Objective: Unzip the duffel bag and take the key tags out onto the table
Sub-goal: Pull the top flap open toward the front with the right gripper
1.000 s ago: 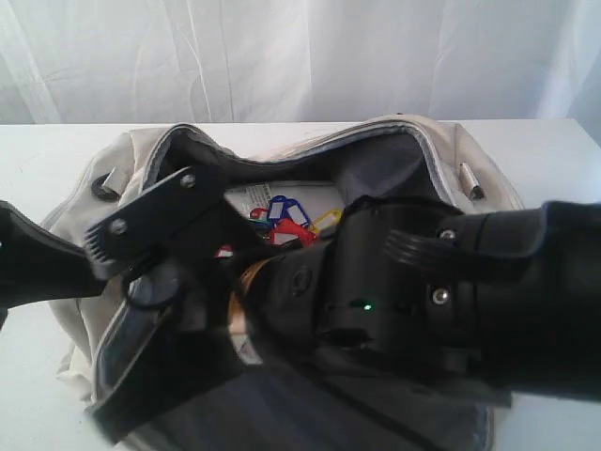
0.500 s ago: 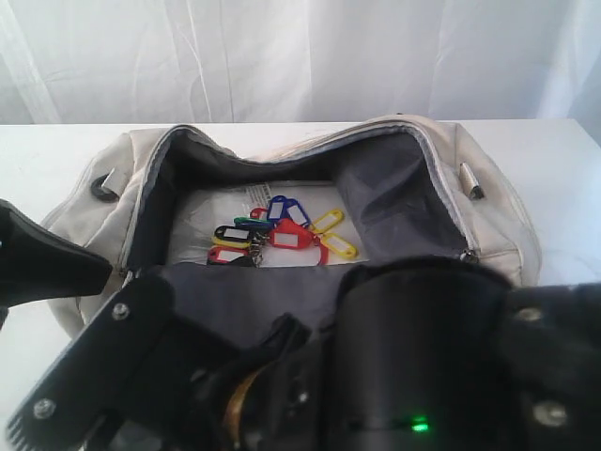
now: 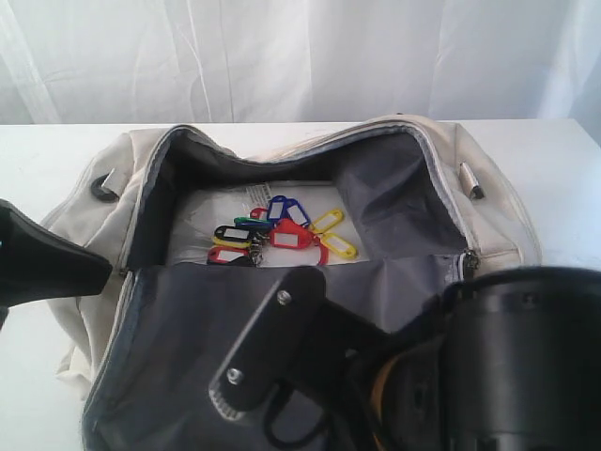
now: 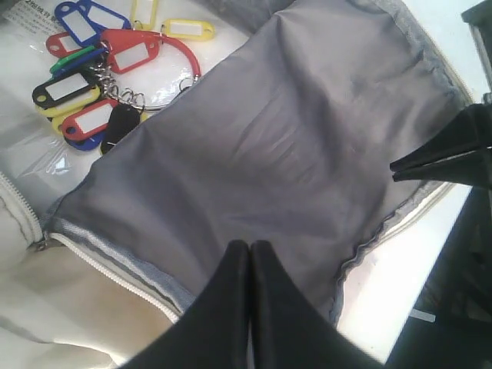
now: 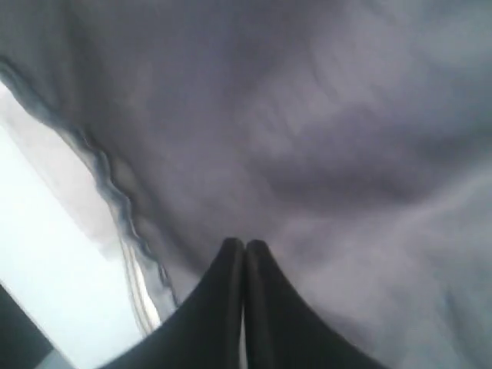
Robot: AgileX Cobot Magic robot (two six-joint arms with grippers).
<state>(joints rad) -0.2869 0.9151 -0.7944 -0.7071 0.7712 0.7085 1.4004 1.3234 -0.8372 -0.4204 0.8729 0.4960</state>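
Hardware of the right arm [image 3: 526, 366] is filling the nearest lower right corner of the exterior view. Just beside it, a black bracket [image 3: 272, 348] with two screws is standing over the bag. The left arm [image 3: 42, 268] is entering at the left edge as a dark wedge.

Right gripper [image 5: 244, 244]: its two black fingers are pressing flat against each other from base to tip, with nothing between them. It is hovering close over the grey lining flap [image 5: 346, 131]; whether the tips are touching the fabric cannot be determined. In the left wrist view the same closed tips [image 4: 393, 169] are pointing at the middle of the grey lining.

Left gripper [image 4: 250, 246]: its jaws are nearly together, most likely pinching the bag's edge. It is at the edge of the same flap, near the zipper tape [image 4: 115, 265] that is running along the flap's border.

The duffel bag [image 3: 488, 211] is lying unzipped on the table [image 3: 38, 150] with its main opening facing up. Its near panel is folding out toward the camera and showing the grey lining.

The key tags [image 3: 282, 233] are lying inside the bag, beyond the flap and apart from both grippers. Red, yellow, blue, green and black tags are hanging together on a metal ring. They are resting on a glossy white sheet [image 3: 216, 207] that is covering the bag floor.

Farther back, the bag's far wall is sagging inward, and a dark metal pull [image 3: 470, 180] is lying at its right end. A white curtain [image 3: 300, 56] is hanging behind the table.
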